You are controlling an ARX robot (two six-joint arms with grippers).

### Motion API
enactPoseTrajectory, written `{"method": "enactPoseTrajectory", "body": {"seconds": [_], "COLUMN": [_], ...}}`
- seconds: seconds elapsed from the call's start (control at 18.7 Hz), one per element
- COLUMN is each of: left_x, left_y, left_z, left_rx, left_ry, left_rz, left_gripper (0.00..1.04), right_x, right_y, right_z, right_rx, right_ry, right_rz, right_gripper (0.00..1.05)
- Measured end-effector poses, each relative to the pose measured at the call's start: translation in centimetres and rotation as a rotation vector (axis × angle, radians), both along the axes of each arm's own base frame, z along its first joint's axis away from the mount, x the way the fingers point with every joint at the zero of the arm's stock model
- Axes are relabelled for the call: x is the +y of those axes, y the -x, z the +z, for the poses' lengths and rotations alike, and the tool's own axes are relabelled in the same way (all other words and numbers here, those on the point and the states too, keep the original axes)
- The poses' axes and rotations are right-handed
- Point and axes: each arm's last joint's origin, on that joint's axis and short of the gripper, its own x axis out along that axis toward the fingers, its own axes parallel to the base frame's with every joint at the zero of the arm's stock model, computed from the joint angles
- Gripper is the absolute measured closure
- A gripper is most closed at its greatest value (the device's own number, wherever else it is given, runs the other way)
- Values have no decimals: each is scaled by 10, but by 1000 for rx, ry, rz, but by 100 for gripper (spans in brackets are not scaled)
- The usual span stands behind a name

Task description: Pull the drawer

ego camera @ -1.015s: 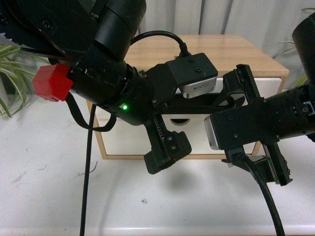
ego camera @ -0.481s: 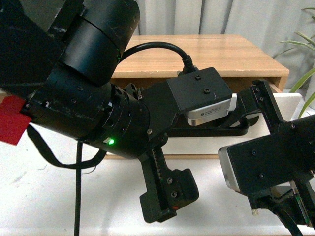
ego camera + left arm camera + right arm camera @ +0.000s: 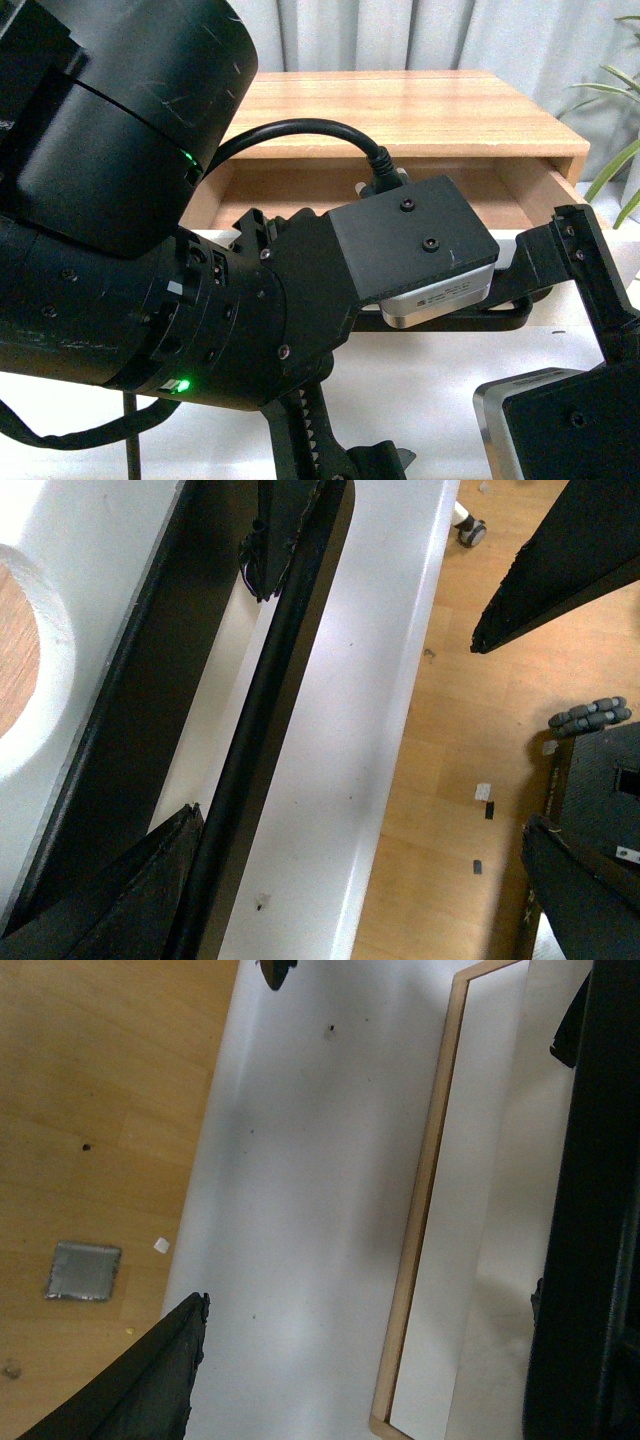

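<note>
My left gripper (image 3: pixel 360 820) is spread wide, one finger (image 3: pixel 120 900) against the single black bar handle (image 3: pixel 262 730). My right gripper (image 3: pixel 370 1295) gapes wide too. The one drawer (image 3: pixel 300 185) stands open from the one wooden cabinet (image 3: pixel 400 100), just beyond.

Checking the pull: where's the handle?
Front view, centre-right: the handle sits at the near edge of the open drawer, partly behind the left wrist camera.

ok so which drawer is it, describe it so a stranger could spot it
Find the light wood cabinet on the white tabletop; the drawer is the one drawn out just under its top, wood interior showing. It alone has a long black bar handle as well as a semicircular notch in its white front; the plain white panel has only a notch.
</note>
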Motion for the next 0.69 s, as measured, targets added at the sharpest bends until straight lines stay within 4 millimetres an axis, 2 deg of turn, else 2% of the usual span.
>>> {"method": "enactPoseTrajectory", "body": {"seconds": [0.21,0.48,0.59,0.69], "left_x": [3,14,19,28], "left_y": [5,16,19,19], "left_z": [8,46,58,79], "left_rx": [22,-37,-34,-59], "left_ry": [23,130,204,327], "left_rz": [32,58,67,97], "left_gripper": [7,7,7,7], "right_x": [-2,-9,-10,-12], "right_y": [8,14,14,11], "right_z": [10,36,48,66], "right_rx": [-3,-59,-68,-53], "right_ry": [-17,-48,-85,-147], "right_rz": [-16,-34,-43,-63], "right_gripper": [6,6,6,6]}}
